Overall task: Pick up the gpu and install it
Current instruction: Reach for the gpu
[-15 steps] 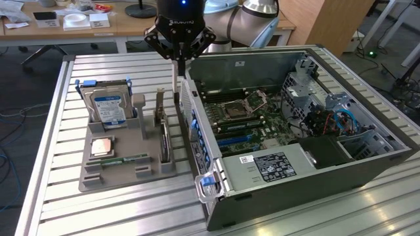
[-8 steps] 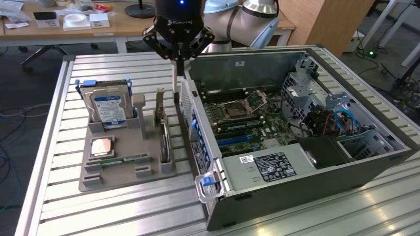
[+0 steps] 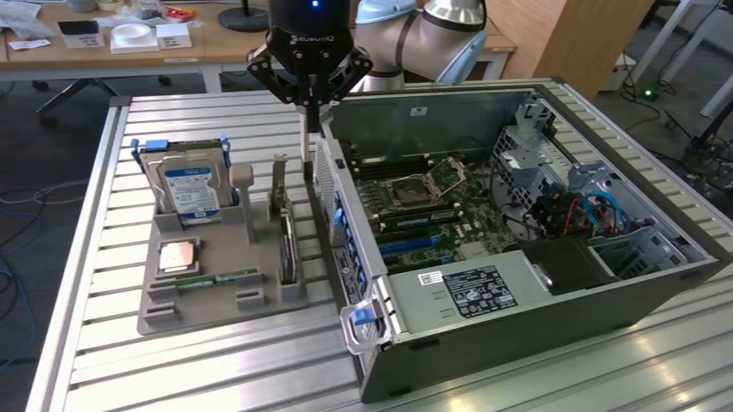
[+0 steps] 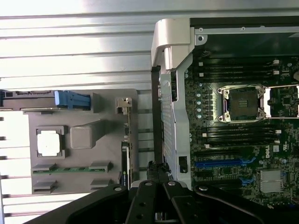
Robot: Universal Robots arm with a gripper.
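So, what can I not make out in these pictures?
- gpu: exterior view, edge-on in the holder, faces hidden.
- One gpu end: wrist view, behind the pincer.
- Hard drive: wrist view, cut by the picture's edge.
- Case label: exterior view, text too small.

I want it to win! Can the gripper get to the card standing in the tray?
Probably yes: the gripper hangs above and beside the card, nothing between them, though it is shut.
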